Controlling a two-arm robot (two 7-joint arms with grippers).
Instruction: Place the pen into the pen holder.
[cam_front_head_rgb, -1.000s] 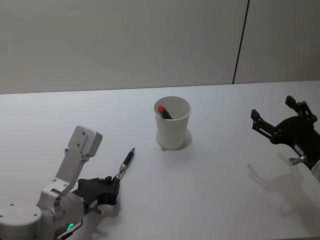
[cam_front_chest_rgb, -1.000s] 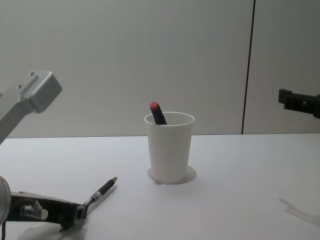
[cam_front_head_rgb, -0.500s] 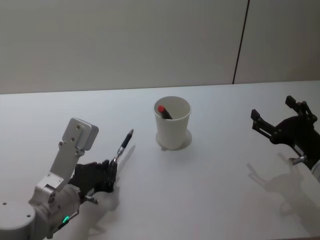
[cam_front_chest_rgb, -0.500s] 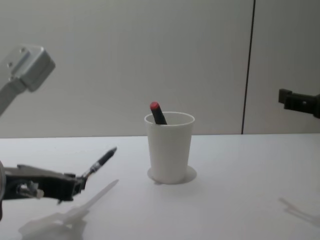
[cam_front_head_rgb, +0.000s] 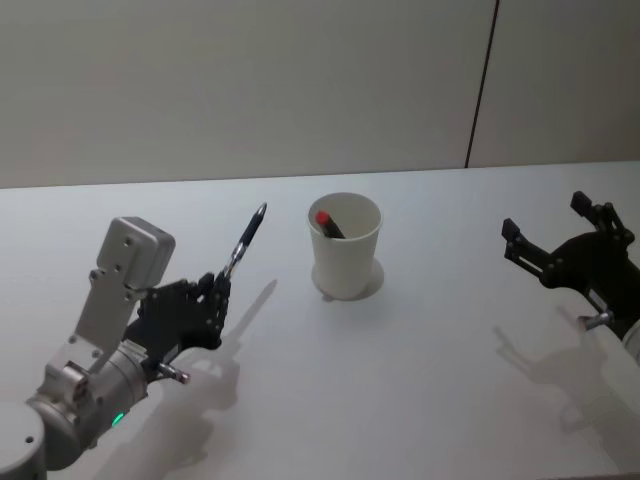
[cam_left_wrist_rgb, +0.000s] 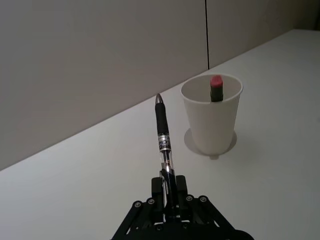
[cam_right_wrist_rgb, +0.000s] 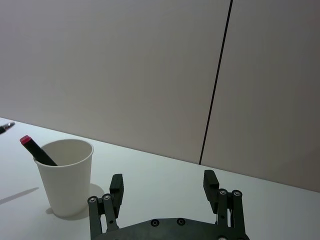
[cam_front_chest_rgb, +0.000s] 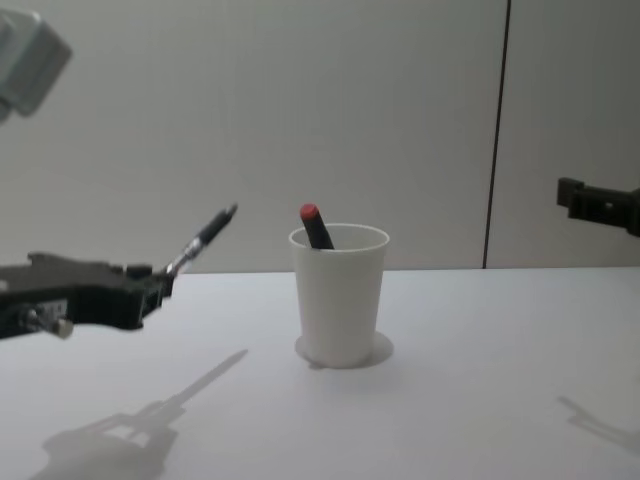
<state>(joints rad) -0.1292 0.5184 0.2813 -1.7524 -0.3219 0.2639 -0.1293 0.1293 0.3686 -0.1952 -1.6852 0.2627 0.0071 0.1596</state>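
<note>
The plain grey wall (cam_front_head_rgb: 250, 80), split by one dark vertical seam, stands beyond everything my fingers reach toward. Below them spreads the flat white table (cam_front_head_rgb: 420, 400); its far edge meets the wall, and bare surface lies open between my two grippers and on every side of the cup. My right gripper (cam_right_wrist_rgb: 163, 180) hangs above the table well to the right, its black fingers spread wide around nothing. My left gripper (cam_front_head_rgb: 216, 296) is pinched narrow on the rear end of the slim black pen with a clear barrel (cam_front_head_rgb: 245, 240), holding it in the air above its own shadow. The plain white tapered paper cup serving as pen holder (cam_front_head_rgb: 345, 250) stands upright ahead and to the right of my left fingers, apart from them. The pen slants up and forward out of those fingers, its tip short of the cup's rolled rim. A dark pen with a red cap (cam_front_head_rgb: 327, 223) leans inside the cup. The held pen's barrel carries a printed band, too small to read.
</note>
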